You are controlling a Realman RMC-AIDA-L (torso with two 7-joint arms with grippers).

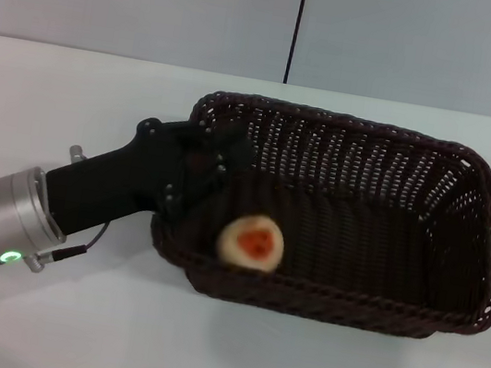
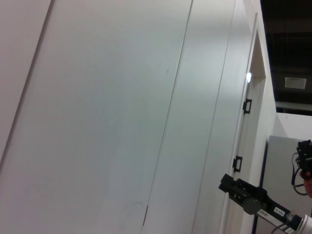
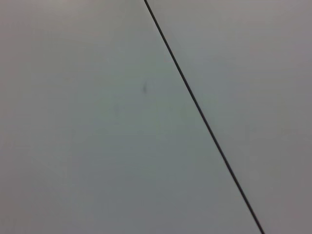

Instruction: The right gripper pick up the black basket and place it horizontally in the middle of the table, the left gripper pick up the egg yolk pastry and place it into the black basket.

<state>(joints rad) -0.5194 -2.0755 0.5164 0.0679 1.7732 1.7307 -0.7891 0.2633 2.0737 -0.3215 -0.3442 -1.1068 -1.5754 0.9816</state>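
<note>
The black basket [image 1: 390, 216] lies lengthwise on the white table [image 1: 46, 321], in the middle and toward the right. The egg yolk pastry [image 1: 252, 242] lies inside it on the floor at the near left corner, with its orange-red patch facing up. My left gripper [image 1: 219, 159] reaches in over the basket's left rim, a little up and left of the pastry and apart from it. My right gripper [image 2: 235, 186] does not show in the head view. It shows only far off in the left wrist view, raised away from the table.
A grey wall with a dark vertical seam [image 1: 297, 24] stands behind the table. The right wrist view shows only that wall and seam [image 3: 204, 122]. Bare tabletop lies in front of the basket and to its left.
</note>
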